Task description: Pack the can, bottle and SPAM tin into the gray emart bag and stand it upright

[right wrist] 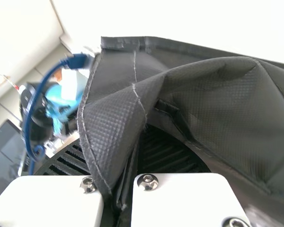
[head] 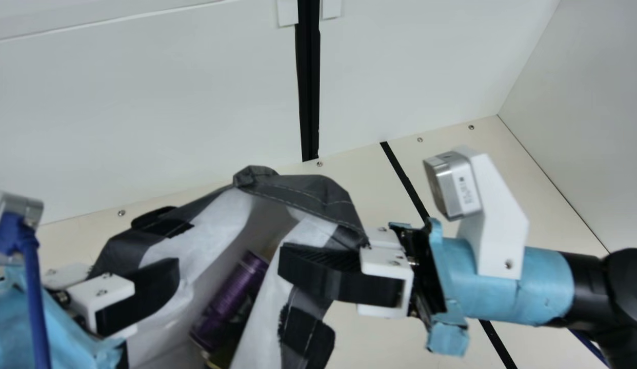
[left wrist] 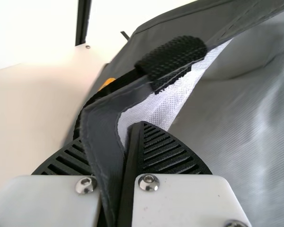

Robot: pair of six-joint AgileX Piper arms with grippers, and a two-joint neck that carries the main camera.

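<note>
In the main view the gray bag (head: 318, 197) gapes open, its pale lining showing. A purple can (head: 231, 302) lies tilted inside, with something yellowish-dark just below it. My left gripper (head: 170, 279) grips the bag's left rim; in the left wrist view the left gripper (left wrist: 132, 142) is shut on the dark edge strip of the bag (left wrist: 180, 21). My right gripper (head: 298, 261) holds the right rim, and in the right wrist view the right gripper (right wrist: 139, 142) is shut on folded fabric of the bag (right wrist: 213, 94). I cannot make out the bottle or SPAM tin.
The cream table (head: 359, 205) extends behind and to the right of the bag, crossed by a black strip (head: 405, 179). White wall panels (head: 144, 102) rise at the back, and another wall (head: 595, 102) stands at the right.
</note>
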